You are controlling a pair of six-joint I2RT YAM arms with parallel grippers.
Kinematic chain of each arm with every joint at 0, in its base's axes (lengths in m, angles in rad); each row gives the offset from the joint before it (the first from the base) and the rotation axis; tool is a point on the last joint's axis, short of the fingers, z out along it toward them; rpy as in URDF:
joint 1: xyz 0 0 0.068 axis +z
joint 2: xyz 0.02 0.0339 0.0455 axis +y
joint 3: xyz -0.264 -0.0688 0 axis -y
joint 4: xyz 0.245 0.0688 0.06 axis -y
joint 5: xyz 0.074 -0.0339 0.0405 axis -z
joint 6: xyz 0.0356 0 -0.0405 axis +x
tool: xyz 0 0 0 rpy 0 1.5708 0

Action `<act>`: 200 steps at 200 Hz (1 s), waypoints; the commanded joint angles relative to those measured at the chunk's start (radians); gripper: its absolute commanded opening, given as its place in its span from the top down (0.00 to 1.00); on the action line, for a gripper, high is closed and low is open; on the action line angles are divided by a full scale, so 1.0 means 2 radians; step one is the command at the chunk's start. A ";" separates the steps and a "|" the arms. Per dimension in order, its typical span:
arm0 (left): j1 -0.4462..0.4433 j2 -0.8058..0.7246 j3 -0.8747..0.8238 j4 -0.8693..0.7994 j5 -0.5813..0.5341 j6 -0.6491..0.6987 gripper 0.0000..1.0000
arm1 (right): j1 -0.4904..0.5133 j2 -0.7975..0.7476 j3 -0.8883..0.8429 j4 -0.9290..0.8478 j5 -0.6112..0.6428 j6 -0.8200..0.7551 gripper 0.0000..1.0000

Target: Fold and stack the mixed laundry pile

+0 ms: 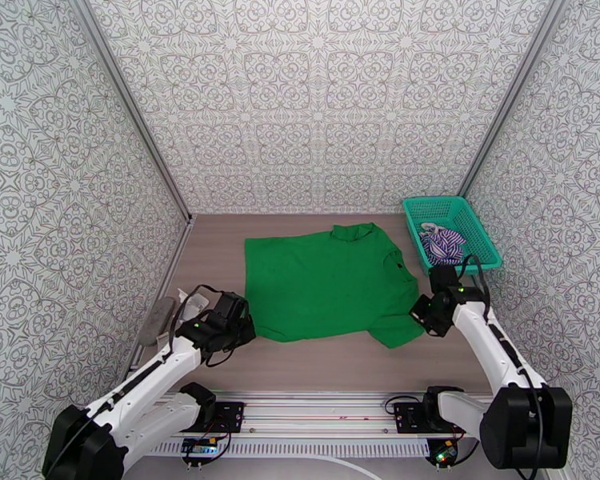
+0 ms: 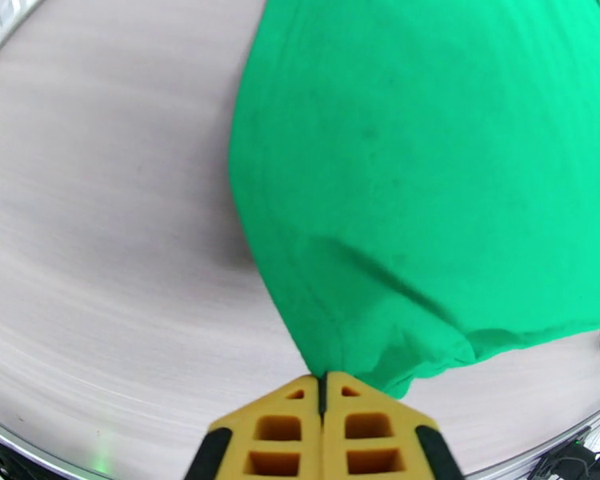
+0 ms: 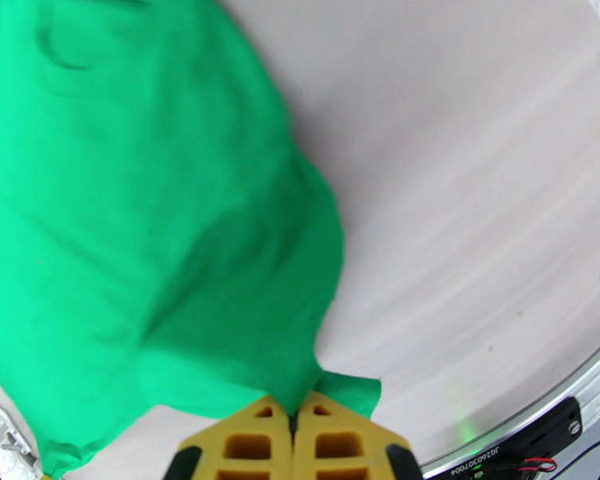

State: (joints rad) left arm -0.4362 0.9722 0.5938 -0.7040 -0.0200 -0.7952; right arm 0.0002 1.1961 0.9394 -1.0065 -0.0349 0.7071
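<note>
On the table [image 1: 212, 250], the green shirt [image 1: 324, 282] lies spread flat, collar pointing to the right. At the near-left hem corner the left gripper [image 2: 322, 386] has its jaws pinched tight on cloth, and the right gripper [image 3: 294, 410] is pinched likewise on the near-right sleeve edge. Matched grips on both near ends look like setup for lifting that edge and folding it over. Fabric is thin, soft knit, creasing at each pinch. The striped shirt [image 1: 442, 243] sits crumpled in the teal mesh basket [image 1: 434, 199], far right.
</note>
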 commanded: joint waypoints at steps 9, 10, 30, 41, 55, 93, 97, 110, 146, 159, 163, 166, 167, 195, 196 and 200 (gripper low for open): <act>0.036 -0.013 0.013 -0.005 0.011 0.020 1.00 | 0.011 0.029 0.071 -0.025 -0.002 -0.026 1.00; 0.037 -0.013 0.013 -0.005 0.012 0.020 1.00 | 0.012 0.030 0.072 -0.025 -0.002 -0.026 1.00; 0.051 -0.012 0.015 -0.001 0.021 0.026 1.00 | 0.018 0.052 0.111 -0.026 -0.005 -0.035 1.00; 0.058 -0.011 0.015 0.006 0.027 0.027 1.00 | 0.023 0.067 0.131 -0.025 -0.006 -0.040 1.00; 0.070 -0.004 0.012 0.020 0.038 0.029 1.00 | 0.029 0.092 0.158 -0.022 -0.007 -0.047 1.00; 0.102 0.036 0.020 0.059 0.044 0.042 1.00 | 0.041 0.159 0.220 -0.009 -0.015 -0.063 1.00; 0.106 0.041 0.021 0.063 0.044 0.043 1.00 | 0.042 0.166 0.226 -0.007 -0.016 -0.064 1.00; 0.118 0.058 0.024 0.076 0.049 0.047 1.00 | 0.044 0.190 0.245 -0.003 -0.017 -0.069 1.00; 0.136 0.113 0.040 0.110 0.061 0.062 1.00 | 0.046 0.248 0.284 0.013 -0.020 -0.079 1.00; 0.139 0.133 0.046 0.118 0.062 0.067 1.00 | 0.046 0.267 0.293 0.021 -0.020 -0.080 1.00; 0.140 0.139 0.046 0.121 0.063 0.068 1.00 | 0.046 0.273 0.296 0.022 -0.021 -0.082 1.00; 0.141 0.143 0.046 0.123 0.063 0.068 1.00 | 0.046 0.277 0.299 0.025 -0.022 -0.082 1.00; 0.141 0.144 0.046 0.124 0.063 0.068 1.00 | 0.046 0.279 0.299 0.026 -0.022 -0.082 1.00; 0.153 0.168 0.048 0.143 0.061 0.069 1.00 | 0.046 0.323 0.320 0.041 -0.016 -0.088 1.00; 0.152 0.169 0.049 0.143 0.061 0.069 1.00 | 0.046 0.325 0.321 0.041 -0.016 -0.088 1.00; 0.154 0.171 0.050 0.144 0.061 0.069 1.00 | 0.046 0.332 0.323 0.042 -0.017 -0.090 1.00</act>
State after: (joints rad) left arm -0.1501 1.2877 0.6632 -0.4675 0.0895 -0.6788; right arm 0.0860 1.7939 1.5288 -0.9615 -0.0669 0.5514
